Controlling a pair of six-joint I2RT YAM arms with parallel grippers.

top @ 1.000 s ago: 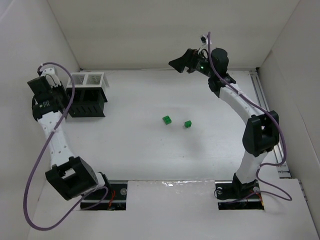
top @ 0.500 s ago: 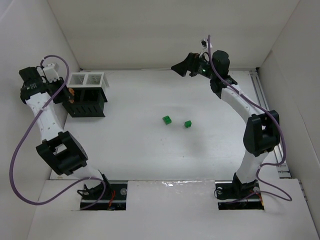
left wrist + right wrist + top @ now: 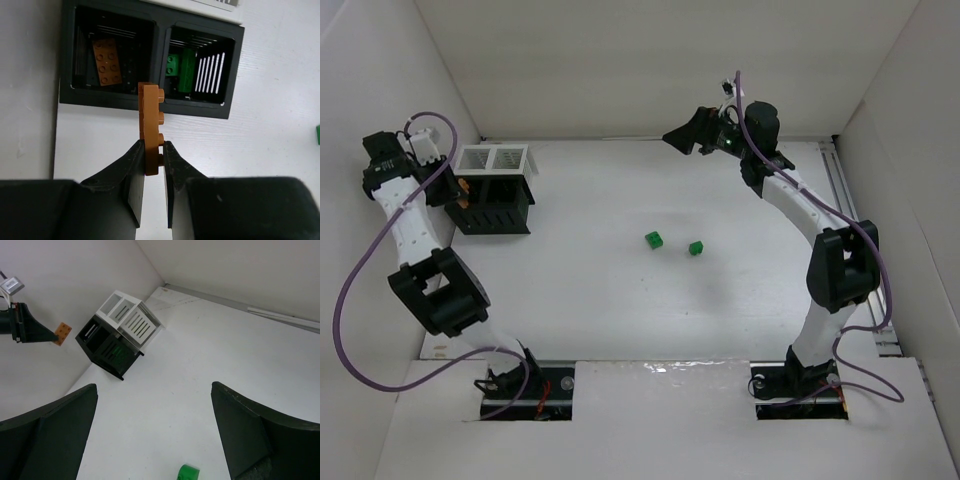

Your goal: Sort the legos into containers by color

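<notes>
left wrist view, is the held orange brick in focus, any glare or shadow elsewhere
Left wrist view: the flat orange plastic brick in the shut left pincer is sharp, the black slatted rack dark inside. Top external view: the white table has glare at its near edge. Right wrist view: the open right pincer has dark, soft fingers.

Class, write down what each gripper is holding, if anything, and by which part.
Left gripper: an orange lego, pinched at one end across its flat faces, the rest sticking out. Right gripper: nothing; its jaws stand open.
</notes>
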